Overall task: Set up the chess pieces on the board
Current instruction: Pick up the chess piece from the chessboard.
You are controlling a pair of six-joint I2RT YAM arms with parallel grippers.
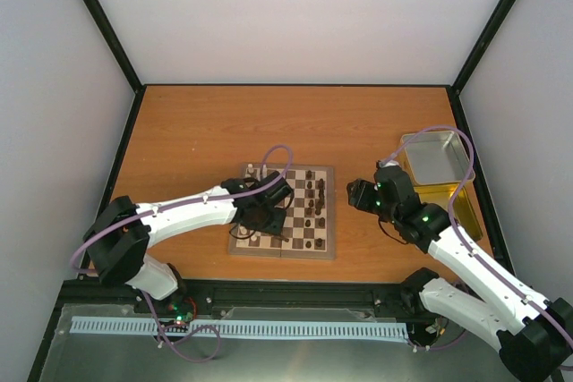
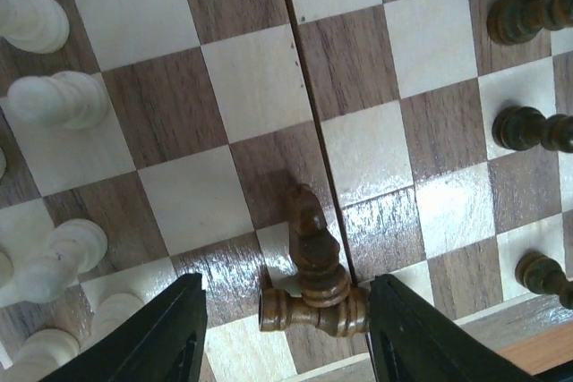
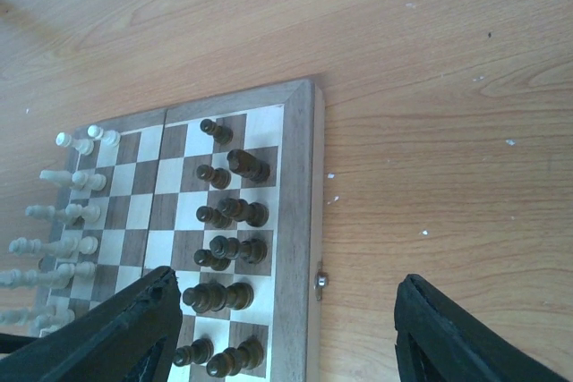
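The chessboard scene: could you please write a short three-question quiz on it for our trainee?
1. True or false: the right gripper holds a chess piece.
2. The piece between the fingers of the left gripper is: A cream, B dark brown, C red.
3. In the right wrist view, which side of the board carries the cream pieces?
Key: 1 false; 2 B; 3 the left side.
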